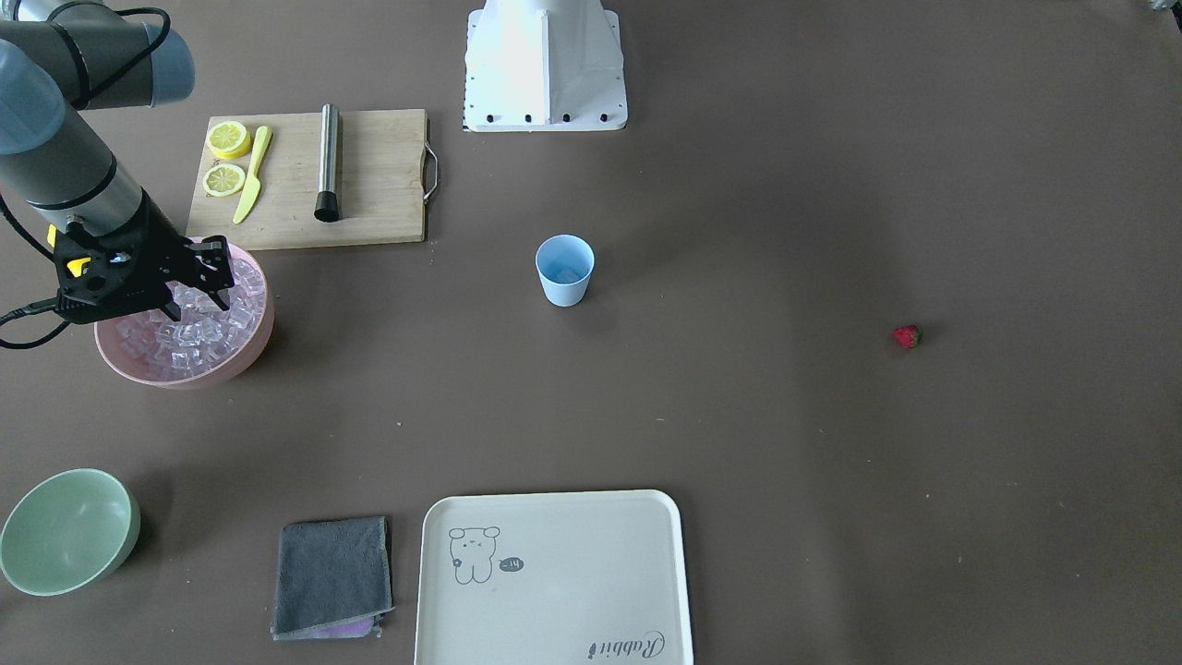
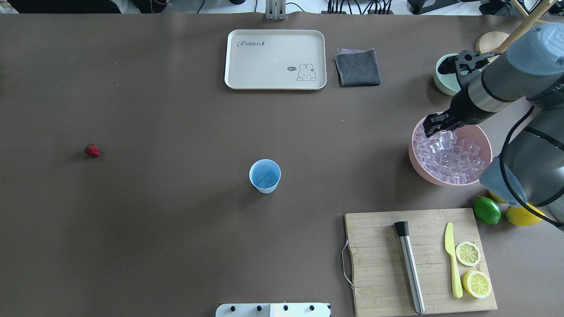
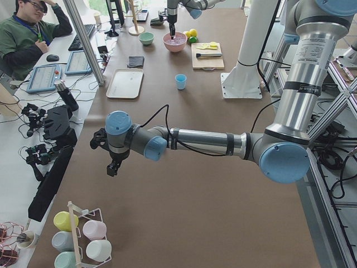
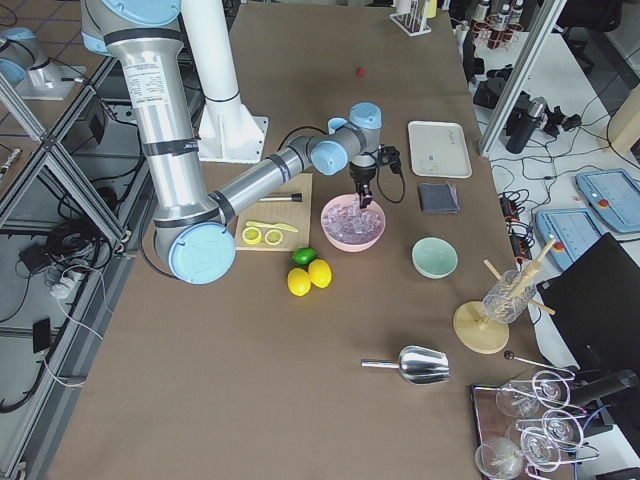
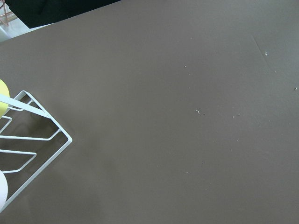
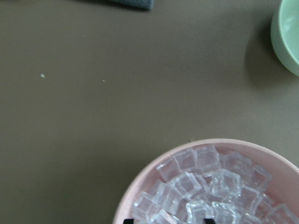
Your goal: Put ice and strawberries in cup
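Observation:
The light blue cup (image 1: 564, 270) (image 2: 265, 176) stands upright mid-table with a little ice showing inside. Far off on the robot's left side the small red strawberry (image 1: 908, 336) (image 2: 92, 150) lies alone on the table. A pink bowl (image 2: 418, 165) (image 1: 249, 356) holds a heap of ice (image 2: 449, 154) (image 6: 205, 186). My right gripper (image 1: 220, 275) (image 2: 429, 127) hangs open over the bowl's edge, tips down at the cubes; two fingertips show at the bottom of the right wrist view. My left gripper (image 3: 114, 164) hovers far from the cup; I cannot tell its state.
Beside the pink bowl a wooden board (image 2: 383, 281) carries lemon slices, a yellow knife and a metal muddler. A lime (image 2: 487, 210), a pale green bowl (image 1: 69, 543), a grey cloth (image 1: 332, 574) and a cream tray (image 1: 554, 577) are also around. A wire cup rack (image 5: 28, 140) stands near my left gripper.

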Motion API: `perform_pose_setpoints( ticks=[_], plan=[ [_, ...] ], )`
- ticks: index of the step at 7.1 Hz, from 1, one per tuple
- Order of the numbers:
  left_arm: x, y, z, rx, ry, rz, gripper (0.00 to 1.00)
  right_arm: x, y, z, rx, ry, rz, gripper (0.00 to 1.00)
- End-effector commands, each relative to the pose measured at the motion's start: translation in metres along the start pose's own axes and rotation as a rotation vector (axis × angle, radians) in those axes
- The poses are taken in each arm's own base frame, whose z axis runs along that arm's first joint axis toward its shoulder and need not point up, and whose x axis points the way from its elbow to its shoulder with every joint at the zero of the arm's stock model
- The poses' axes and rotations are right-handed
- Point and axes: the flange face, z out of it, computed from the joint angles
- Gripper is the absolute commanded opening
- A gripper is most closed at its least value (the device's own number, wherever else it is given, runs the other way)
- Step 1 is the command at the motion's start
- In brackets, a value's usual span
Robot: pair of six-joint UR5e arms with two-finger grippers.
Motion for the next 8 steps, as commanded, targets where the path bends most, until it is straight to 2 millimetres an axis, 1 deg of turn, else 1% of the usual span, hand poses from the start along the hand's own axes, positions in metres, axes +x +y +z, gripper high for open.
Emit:
perform_pose_setpoints(
  ticks=[1,2,3,4,5,6,7,8],
  plan=[
    [0.001,-0.002,-0.001,0.002,0.000,-0.009,0.98,-0.092,-0.028,-0.021,0.044,-0.094,0.073,0.00],
    [0.001,-0.002,-0.001,0.001,0.000,-0.013,0.98,-0.151,-0.035,-0.028,0.053,-0.146,0.108,0.00],
    [0.000,-0.001,0.000,0.000,0.000,-0.013,0.98,-0.204,-0.026,-0.025,0.077,-0.160,0.129,0.00],
    [-0.001,0.002,0.001,-0.002,0.000,-0.015,0.98,-0.250,-0.017,-0.023,0.111,-0.169,0.150,0.00],
    [-0.003,0.004,0.003,-0.006,0.000,-0.019,0.98,-0.291,-0.008,-0.019,0.116,-0.188,0.162,0.00],
    [-0.004,0.005,0.004,-0.007,0.000,-0.019,0.98,-0.332,0.005,-0.001,0.132,-0.176,0.170,0.00],
    [-0.005,0.006,0.005,-0.010,0.000,-0.021,0.98,-0.353,0.019,0.018,0.128,-0.156,0.157,0.00],
    [-0.006,0.006,0.006,-0.012,-0.001,-0.021,0.98,-0.362,0.026,0.035,0.130,-0.130,0.152,0.00]
  ],
)
